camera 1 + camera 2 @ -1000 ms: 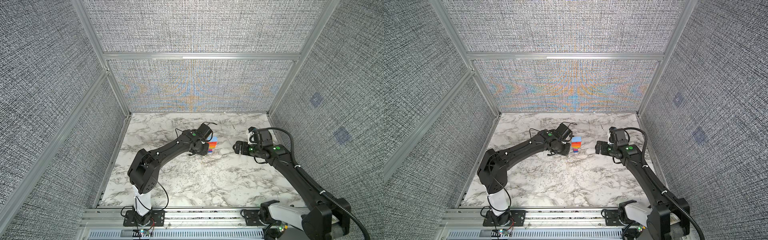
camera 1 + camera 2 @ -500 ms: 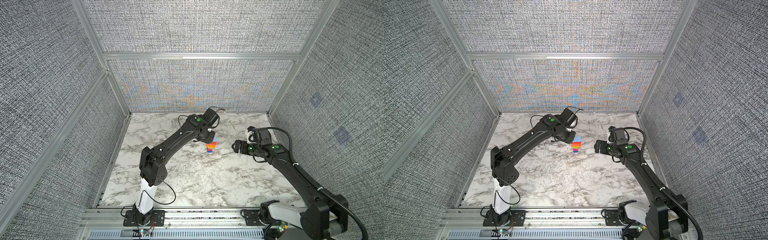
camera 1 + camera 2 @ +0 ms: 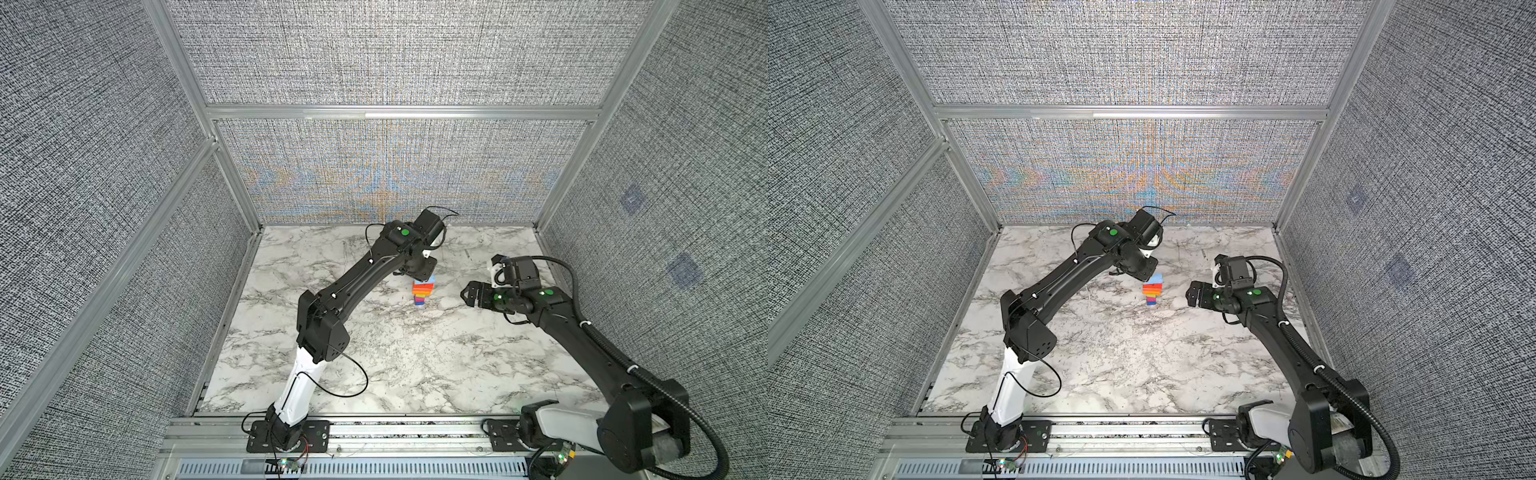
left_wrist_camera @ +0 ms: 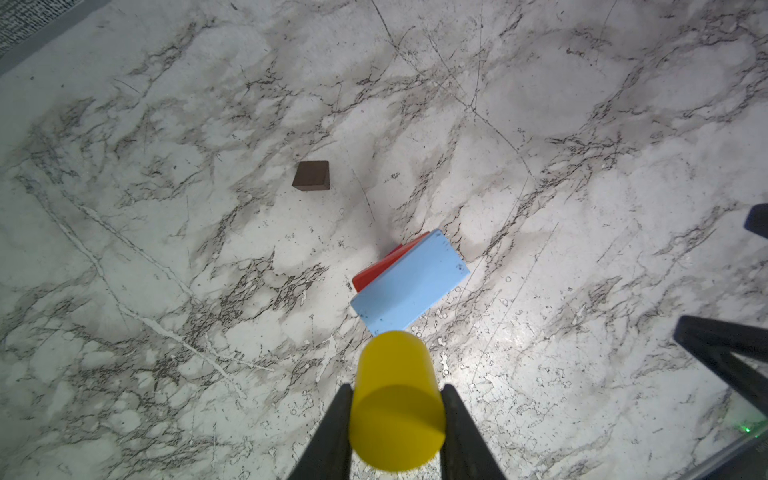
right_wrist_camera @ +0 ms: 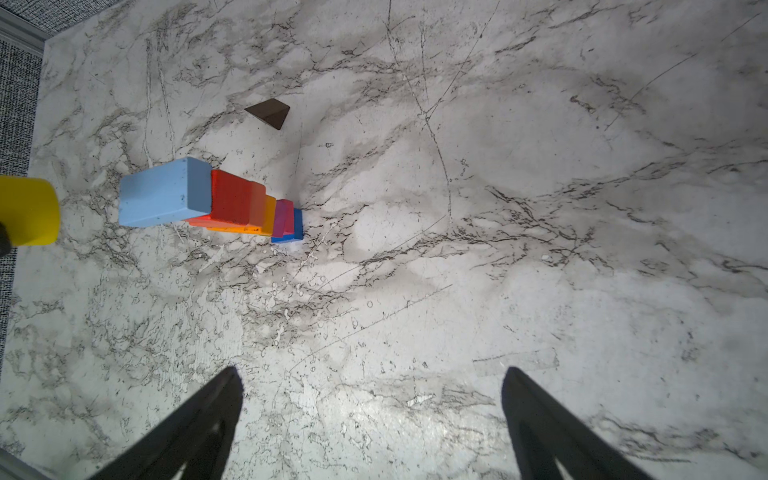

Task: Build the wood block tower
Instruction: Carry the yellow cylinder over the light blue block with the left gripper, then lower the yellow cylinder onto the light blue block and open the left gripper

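The tower [image 3: 424,291] [image 3: 1153,289] stands mid-table: blue and pink blocks low, orange and red slabs above, a light blue block [image 4: 409,282] [image 5: 164,193] on top. My left gripper [image 4: 397,388] [image 3: 420,266] is shut on a yellow cylinder [image 4: 395,399] [image 5: 27,210], which hangs just above the tower's top and a little off to one side. A dark brown triangular block lies alone on the table beyond the tower. My right gripper [image 5: 370,374] [image 3: 469,293] stands open and empty, low and to the right of the tower.
The marble tabletop [image 3: 415,365] is walled by grey fabric panels at the back and sides, with a metal rail [image 3: 374,428] along the front. The left arm's forearm [image 3: 353,286] stretches over the table's left middle.
The left arm has risen and swung back, carrying its gripper from low beside the tower to above the tower's top. The right arm has hardly moved.
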Robot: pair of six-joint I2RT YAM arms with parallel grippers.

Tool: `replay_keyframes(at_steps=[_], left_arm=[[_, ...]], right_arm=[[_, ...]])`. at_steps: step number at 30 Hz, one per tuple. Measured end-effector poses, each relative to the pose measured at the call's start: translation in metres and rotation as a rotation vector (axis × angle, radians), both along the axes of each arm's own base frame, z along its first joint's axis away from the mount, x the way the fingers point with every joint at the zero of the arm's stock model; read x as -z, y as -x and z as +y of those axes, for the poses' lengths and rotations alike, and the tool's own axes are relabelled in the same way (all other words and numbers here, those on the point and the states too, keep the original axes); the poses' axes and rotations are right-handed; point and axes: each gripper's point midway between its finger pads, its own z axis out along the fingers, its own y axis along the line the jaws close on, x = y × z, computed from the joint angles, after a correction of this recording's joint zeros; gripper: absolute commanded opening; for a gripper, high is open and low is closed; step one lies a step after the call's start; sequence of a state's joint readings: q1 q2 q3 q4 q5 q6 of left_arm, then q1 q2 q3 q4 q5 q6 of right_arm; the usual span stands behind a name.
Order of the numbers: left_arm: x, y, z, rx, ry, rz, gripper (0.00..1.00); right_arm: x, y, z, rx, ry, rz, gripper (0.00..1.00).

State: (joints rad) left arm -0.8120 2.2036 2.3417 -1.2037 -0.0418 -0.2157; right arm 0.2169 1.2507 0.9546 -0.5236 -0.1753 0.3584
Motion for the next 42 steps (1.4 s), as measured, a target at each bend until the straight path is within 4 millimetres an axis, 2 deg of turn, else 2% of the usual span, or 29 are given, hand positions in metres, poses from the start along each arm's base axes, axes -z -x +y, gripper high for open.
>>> replay_keyframes(at_steps=[10,16,30,42], left_arm=[[0.012,-0.011,-0.015,0.03,0.01,0.001,0.28],[0.012,-0.014,-0.024,0.043,0.031,0.004,0.29],[0.018,-0.006,-0.015,0.066,-0.016,0.041,0.29],[0.022,-0.011,-0.016,0.065,-0.02,0.043,0.29]], right_arm=[[0.0,-0.001,0.002,-0.008,-0.014,-0.006,0.99],[0.001,-0.001,0.003,-0.009,-0.017,-0.003,0.99],[0.005,0.0,0.005,-0.018,-0.027,0.008,0.99],[0.003,0.0,0.005,-0.02,-0.031,0.003,0.99]])
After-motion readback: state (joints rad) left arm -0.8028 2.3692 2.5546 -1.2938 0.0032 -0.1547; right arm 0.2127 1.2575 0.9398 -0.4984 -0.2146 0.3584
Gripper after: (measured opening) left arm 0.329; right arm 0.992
